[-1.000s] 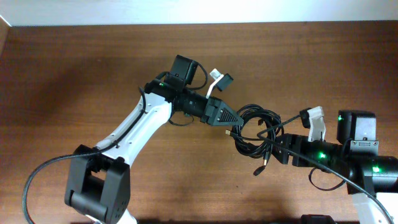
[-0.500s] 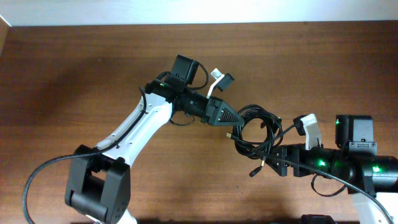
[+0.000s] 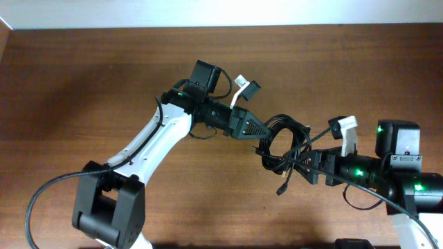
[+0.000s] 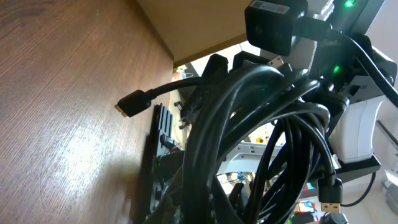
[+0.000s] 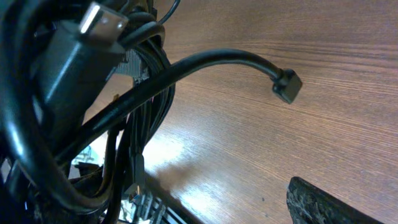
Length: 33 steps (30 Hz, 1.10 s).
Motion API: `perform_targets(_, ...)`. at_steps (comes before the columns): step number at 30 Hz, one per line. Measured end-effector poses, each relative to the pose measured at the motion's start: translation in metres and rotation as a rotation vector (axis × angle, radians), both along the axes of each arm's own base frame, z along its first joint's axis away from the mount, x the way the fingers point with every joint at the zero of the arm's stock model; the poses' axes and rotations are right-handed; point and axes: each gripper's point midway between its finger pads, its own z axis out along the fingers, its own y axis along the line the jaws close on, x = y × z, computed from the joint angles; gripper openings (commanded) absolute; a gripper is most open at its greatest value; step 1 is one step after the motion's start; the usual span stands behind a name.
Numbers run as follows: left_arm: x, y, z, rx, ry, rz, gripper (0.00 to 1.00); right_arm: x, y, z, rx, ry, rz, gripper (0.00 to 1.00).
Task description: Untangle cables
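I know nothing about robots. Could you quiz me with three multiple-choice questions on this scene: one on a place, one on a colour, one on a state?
1. Where is the bundle of cables?
A) between the two arms' tips
B) at the far left of the overhead view
C) out of sight

2. What colour are the cables?
A) white
B) red
C) black

3. The left gripper is:
A) wide open
B) shut on the cables
C) out of view

Answers:
1 A, the overhead view shows the bundle between the left gripper and the right gripper.
2 C, every cord is black.
3 B, its tip pinches the bundle's edge.
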Motion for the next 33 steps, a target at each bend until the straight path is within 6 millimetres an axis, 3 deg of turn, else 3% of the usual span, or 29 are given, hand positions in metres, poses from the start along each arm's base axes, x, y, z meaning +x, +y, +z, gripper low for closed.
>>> perform_targets(10, 0.0, 0.0, 0.0, 0.001, 0.003, 0.0, 0.0, 0.016, -0.001, 0.005, 0.04, 0.015, -0.067, 0.92)
perform_targets(15, 0.001, 0.0, -0.001, 0.006, 0.0, 0.004, 0.0, 0.022, -0.025, -0.029, -0.072, 0.188, -0.233, 0.91)
perform_targets(22, 0.001, -0.003, -0.006, 0.034, -0.011, 0.011, 0.0, 0.009, -0.052, -0.072, -0.233, 0.421, -0.364, 0.87)
perform_targets(33, -0.002, -0.006, -0.009, 0.048, -0.015, 0.007, 0.0, -0.006, -0.076, -0.088, -0.371, 0.533, -0.466, 0.87)
